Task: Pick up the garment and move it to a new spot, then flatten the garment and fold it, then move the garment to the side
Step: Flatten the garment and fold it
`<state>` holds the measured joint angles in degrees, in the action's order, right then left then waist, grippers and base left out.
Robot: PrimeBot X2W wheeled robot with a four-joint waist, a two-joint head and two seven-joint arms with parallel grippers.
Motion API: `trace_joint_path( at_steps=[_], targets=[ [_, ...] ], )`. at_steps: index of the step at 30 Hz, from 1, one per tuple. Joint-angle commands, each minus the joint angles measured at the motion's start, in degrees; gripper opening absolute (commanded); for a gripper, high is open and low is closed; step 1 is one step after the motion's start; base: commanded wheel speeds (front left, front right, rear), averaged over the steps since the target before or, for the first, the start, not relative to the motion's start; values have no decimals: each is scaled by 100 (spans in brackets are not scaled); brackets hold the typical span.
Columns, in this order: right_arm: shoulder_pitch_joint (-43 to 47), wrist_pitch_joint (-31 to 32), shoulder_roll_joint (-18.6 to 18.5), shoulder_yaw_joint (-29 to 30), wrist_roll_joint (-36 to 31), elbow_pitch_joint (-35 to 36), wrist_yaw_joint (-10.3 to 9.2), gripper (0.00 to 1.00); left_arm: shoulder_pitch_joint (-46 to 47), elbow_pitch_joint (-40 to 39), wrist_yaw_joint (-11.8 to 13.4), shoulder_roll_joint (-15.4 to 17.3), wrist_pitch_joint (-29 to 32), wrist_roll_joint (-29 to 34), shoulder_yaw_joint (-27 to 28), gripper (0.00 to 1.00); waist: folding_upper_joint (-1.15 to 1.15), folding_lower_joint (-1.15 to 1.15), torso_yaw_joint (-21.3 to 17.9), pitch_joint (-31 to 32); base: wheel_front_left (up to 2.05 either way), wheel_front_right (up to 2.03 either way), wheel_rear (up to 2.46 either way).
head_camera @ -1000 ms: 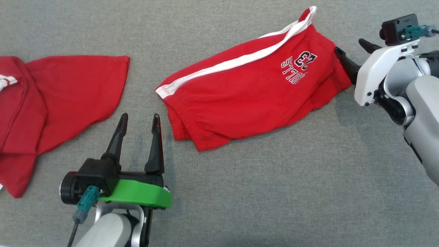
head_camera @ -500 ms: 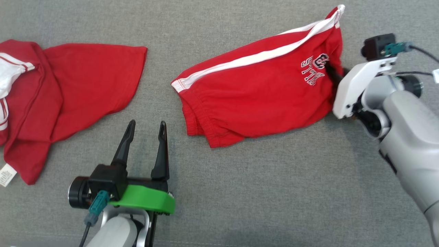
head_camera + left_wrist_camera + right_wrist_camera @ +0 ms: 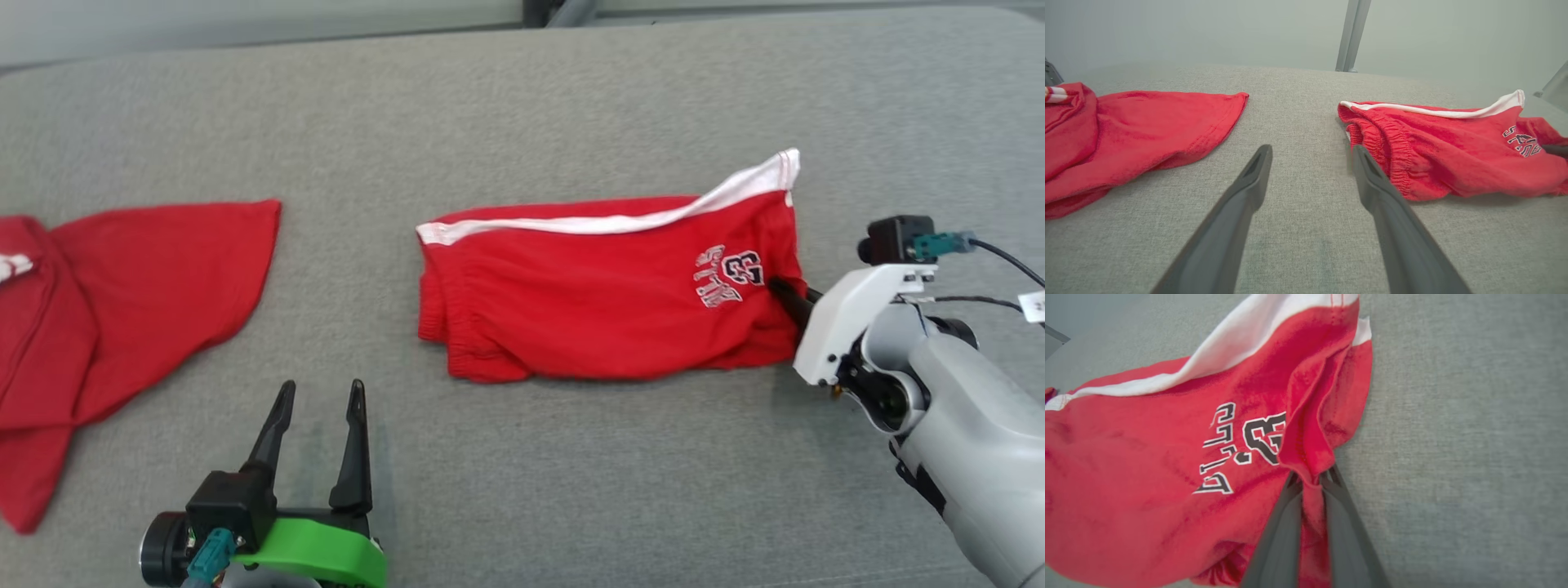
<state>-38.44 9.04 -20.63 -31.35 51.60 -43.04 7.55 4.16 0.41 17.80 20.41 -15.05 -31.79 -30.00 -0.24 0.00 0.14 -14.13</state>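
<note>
The left gripper point(image 3: 322, 390) sits at 7 o'clock in the head view, its 2 fingers spread apart, pointing toward 12. The right gripper point(image 3: 780, 287), at 3 o'clock, points toward 10, fingers pinched onto the red shorts point(image 3: 588, 286).

The soft grey table point(image 3: 571, 474) has two things on it. The red shorts point(image 3: 588, 294) lie ahead and right of my left gripper point(image 3: 322, 385). Another red cloth point(image 3: 139, 278) lies to its left.
</note>
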Motion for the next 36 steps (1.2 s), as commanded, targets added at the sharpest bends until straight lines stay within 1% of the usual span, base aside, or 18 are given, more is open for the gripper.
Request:
trace_joint_path(
  at_steps=[1,5,8,11,14,17,19,21,25,27,28,30,33,36],
  targets=[
    [137,-38,-77,75,76,-73,-12,0,-118,-20,-41,-12,-16,-25,0,100,24,0,-548,532,0,0,0],
    [299,-125,-248,329,218,-392,-11,0,-214,6,-99,-55,-17,27,-47,100,24,0,-566,558,0,0,0],
    [323,-279,-471,560,246,-693,-11,0,-266,56,-148,-117,-17,60,-86,100,24,0,-494,567,0,0,0],
    [226,-516,-786,665,15,-819,-11,0,-310,109,-189,-208,-17,78,-113,100,24,0,-380,576,0,0,0],
    [112,-660,-867,666,-148,-673,-7,0,-332,129,-225,-279,-17,80,-86,100,24,0,-320,587,0,0,0],
    [81,-707,-858,579,-309,-158,-7,0,-406,168,-263,-364,-17,109,-36,100,24,0,-274,607,0,0,0],
    [123,-609,-744,458,-402,335,-7,0,-424,189,-284,-428,-17,147,-4,100,24,0,-256,606,0,0,0],
    [209,-459,-531,305,-486,824,-7,0,-430,222,-329,-459,-17,181,40,100,24,0,-248,584,0,0,0],
    [472,-82,-33,50,-673,1376,-7,0,-339,321,-460,-526,-17,236,76,100,24,0,-205,534,0,0,0],
    [591,15,183,46,-809,1450,-7,0,-267,381,-525,-560,-17,271,96,100,24,0,-147,513,0,0,0],
    [706,33,407,102,-984,1409,-7,0,-238,443,-565,-588,-17,307,131,100,24,0,-95,499,0,0,0],
    [800,43,645,201,-1104,1326,-7,0,-245,507,-607,-612,-17,339,161,100,24,0,-50,495,0,0,0],
    [853,80,848,338,-1299,1180,-7,0,-263,575,-655,-669,-18,379,206,100,24,0,3,480,0,0,0],
    [853,96,971,406,-1522,1088,-7,0,-277,631,-706,-721,-18,430,243,100,24,0,46,464,0,0,0]
  ],
)
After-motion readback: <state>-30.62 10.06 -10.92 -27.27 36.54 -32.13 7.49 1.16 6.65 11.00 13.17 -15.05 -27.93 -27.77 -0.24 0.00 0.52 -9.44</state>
